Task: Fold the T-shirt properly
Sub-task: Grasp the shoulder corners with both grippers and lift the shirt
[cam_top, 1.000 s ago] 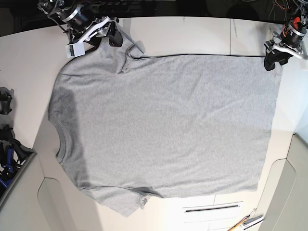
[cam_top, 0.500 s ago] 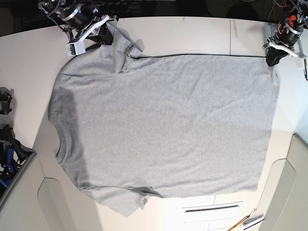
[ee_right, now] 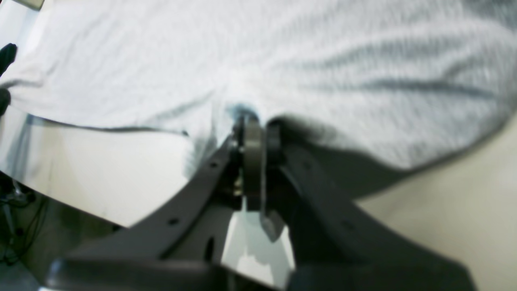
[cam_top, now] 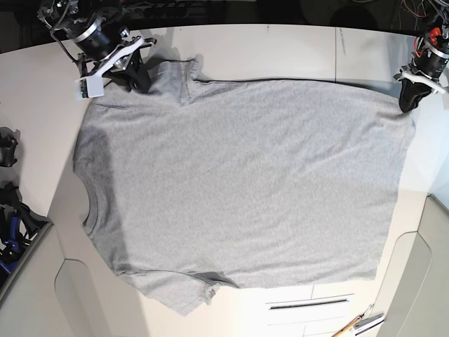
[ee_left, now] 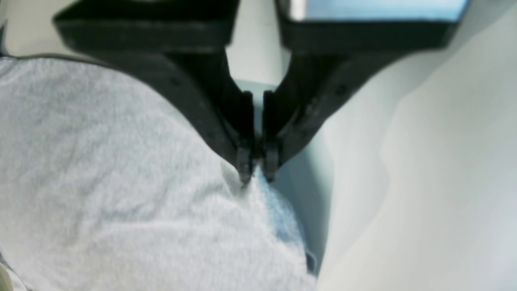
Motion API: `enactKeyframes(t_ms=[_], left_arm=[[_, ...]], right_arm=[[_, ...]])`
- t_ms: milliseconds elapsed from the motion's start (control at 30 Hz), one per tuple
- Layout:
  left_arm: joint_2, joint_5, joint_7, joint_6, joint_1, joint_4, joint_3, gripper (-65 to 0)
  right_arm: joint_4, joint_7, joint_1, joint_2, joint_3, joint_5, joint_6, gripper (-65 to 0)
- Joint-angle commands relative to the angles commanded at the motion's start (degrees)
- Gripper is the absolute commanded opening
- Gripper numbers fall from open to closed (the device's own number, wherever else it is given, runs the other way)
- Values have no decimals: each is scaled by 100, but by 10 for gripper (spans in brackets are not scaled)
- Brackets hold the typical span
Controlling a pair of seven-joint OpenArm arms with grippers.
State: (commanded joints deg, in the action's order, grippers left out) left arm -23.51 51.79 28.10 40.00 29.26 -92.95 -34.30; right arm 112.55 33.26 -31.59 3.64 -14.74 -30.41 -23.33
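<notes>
No container is seen in any view. The T-shirt (cam_top: 238,182) is spread flat on the white table (cam_top: 280,49), plain grey side up, with the neck toward the base view's left edge and the hem toward its right.

The left gripper (ee_left: 257,167) is seen at the far hem corner, on the base view's right. Its jaws are pressed nearly together, and a small peak of grey cloth is pinched between the tips; the rest of the shirt falls away below and to the left of them in the wrist view.

The right gripper (ee_right: 253,121) is found at the far sleeve, on the base view's left. Its jaws are drawn close on the cloth edge, and the fabric spreads out ahead of the tips, with a dark shadow beneath the raised fold.
</notes>
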Motion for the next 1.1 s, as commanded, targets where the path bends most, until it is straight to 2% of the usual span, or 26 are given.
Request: enactKeyframes(t_ms=[233,333,467,633,733,767,867,1000,1100], left_arm=[[-33,-590,-4,0,-577,11,0,-650],[-33,-933,-7,0,-796,13,0,-650],[-33,-999,-11,0,-1102,48,33,-650],[-48,-1062,-94,0,-1646,610,131,-650],[-48,-1078,-136,0,-2094,1126,304,-650],[-50,-1097,-133,0,-2260,1272,363,-650],[-52,-1362,-144,0,-2680,1620,509,-650],[-184,-1661,-485,0,-3042,2105,647,-650],[-260,-1685,-568,0,-3320,2476,741,-650]], right_arm=[[-52,83,951,9,-479,87,11,-650],[-280,105,1408,96,-501,109,-4,-650],[-802,114,2087,238,-496,92,-225,-650],[-1567,133,2959,317,-494,157,-271,-650],[-2131,131,3442,317,-490,188,-573,-650],[-2291,133,3609,317,-470,192,-608,-650],[-2649,136,4022,317,-446,199,-608,-650],[-2997,133,4465,315,-400,363,-688,-650],[-3348,131,4815,317,-323,452,-739,-650]])
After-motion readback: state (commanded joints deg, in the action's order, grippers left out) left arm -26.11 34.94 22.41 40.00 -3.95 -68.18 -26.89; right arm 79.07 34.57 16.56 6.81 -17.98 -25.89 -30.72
